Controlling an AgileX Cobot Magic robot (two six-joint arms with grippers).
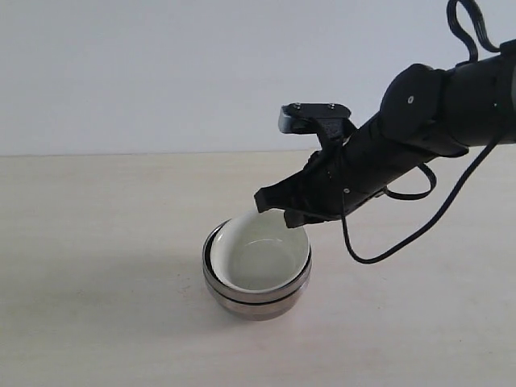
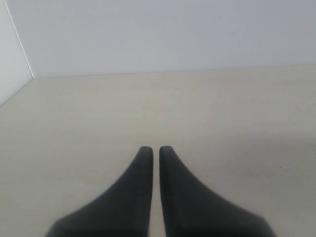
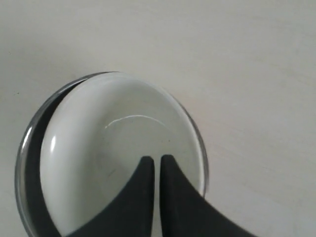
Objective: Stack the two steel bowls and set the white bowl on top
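Note:
The two steel bowls (image 1: pixel 256 301) stand nested on the pale table, near its middle. The white bowl (image 1: pixel 260 256) sits inside them, shifted a little toward the right, so a dark sliver of steel shows at its left. In the right wrist view the white bowl (image 3: pixel 113 148) leaves a dark gap inside the steel rim (image 3: pixel 29 153) at the left. My right gripper (image 1: pixel 263 201) hovers just above the white bowl's back rim, shut, with nothing between its fingers (image 3: pixel 146 170). My left gripper (image 2: pixel 152 149) is shut over bare table and does not appear in the exterior view.
A black cable (image 1: pixel 379 256) loops down from the right arm (image 1: pixel 435 105) close to the tabletop, right of the bowls. A white wall (image 1: pixel 161 72) runs behind the table, and the left wrist view shows a wall corner (image 2: pixel 24 69).

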